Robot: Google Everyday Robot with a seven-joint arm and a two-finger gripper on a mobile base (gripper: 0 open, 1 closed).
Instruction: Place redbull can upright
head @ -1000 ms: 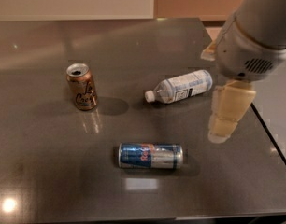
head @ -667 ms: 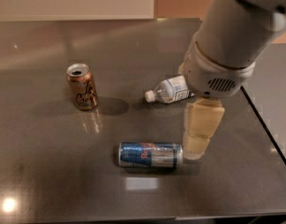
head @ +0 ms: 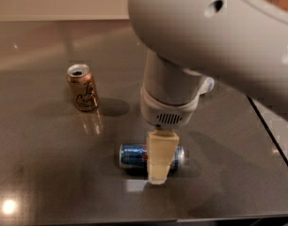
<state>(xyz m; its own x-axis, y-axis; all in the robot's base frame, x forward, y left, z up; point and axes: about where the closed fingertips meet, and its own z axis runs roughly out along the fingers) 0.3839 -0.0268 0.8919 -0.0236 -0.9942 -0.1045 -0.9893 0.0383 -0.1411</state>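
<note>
The redbull can (head: 132, 155) lies on its side on the dark table (head: 45, 164), near the front middle, blue and silver with its long axis running left to right. My gripper (head: 160, 166) hangs straight down over the can's right half and covers its middle. The cream gripper tip is well above the table in front of the can. The big grey arm (head: 214, 41) fills the upper right of the camera view.
A copper-brown can (head: 83, 87) stands upright at the left. A clear bottle is almost wholly hidden behind the arm; only a pale bit (head: 208, 84) shows. The table's right edge (head: 271, 131) runs diagonally, and its front edge is just below the can.
The arm has swung left and toward the camera, from beside the bottle to directly over the redbull can. It now hides the bottle. The cans have not moved.
</note>
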